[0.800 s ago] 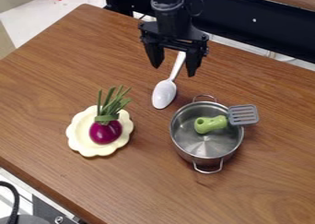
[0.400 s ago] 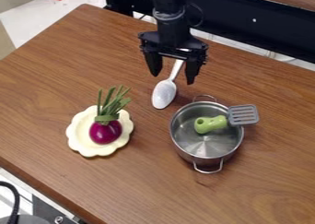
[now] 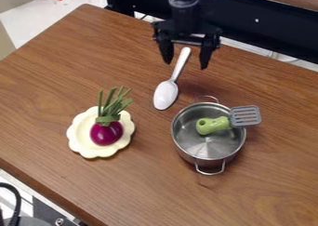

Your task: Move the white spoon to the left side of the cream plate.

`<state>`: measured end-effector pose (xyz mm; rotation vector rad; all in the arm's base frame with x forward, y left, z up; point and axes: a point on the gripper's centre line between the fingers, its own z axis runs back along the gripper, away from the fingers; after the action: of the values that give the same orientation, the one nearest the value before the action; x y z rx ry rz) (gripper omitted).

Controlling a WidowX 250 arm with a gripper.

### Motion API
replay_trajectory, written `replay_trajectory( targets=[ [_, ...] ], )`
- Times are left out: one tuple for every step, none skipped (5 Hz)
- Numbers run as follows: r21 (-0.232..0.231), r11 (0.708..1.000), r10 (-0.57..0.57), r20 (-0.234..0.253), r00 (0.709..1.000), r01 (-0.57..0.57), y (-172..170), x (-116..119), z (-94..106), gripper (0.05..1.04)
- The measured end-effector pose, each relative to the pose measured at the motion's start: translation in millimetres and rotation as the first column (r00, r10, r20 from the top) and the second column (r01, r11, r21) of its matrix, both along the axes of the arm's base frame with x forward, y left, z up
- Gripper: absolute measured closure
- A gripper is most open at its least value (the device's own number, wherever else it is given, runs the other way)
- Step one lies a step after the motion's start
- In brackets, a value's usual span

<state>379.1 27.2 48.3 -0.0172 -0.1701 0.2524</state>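
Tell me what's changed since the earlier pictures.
The open gripper moved slightly down the picture, then up and to the picture's right, taking hold of nothing. The white spoon, cream plate, purple toy onion, metal pot and green-handled spatula stayed put.

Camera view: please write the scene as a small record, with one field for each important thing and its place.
gripper: open, over the far end of the spoon's handle
spoon: white, on the table, handle toward the arm
plate: cream, scalloped rim, left of the spoon in the picture
on plate: purple vegetable with green stalks
pot: metal, two handles
in pot: green handle of a grey slotted spatula
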Motion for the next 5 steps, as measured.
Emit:
replay_trajectory(
  targets=[
    [0.036,0.999,0.024,-0.008,1.0,-0.023,6.3,7.8,-15.4,0.087],
    [0.042,0.999,-0.001,-0.032,0.999,0.002,4.2,7.5,-30.1,0.087],
    [0.051,0.999,-0.007,-0.015,1.0,0.007,5.3,10.3,-30.8,0.087],
    [0.058,0.998,-0.021,-0.006,1.0,0.021,11.6,10.4,-32.7,0.087],
    [0.05,0.999,-0.018,-0.005,1.0,0.019,18.9,12.1,-29.2,0.087]
  ],
)
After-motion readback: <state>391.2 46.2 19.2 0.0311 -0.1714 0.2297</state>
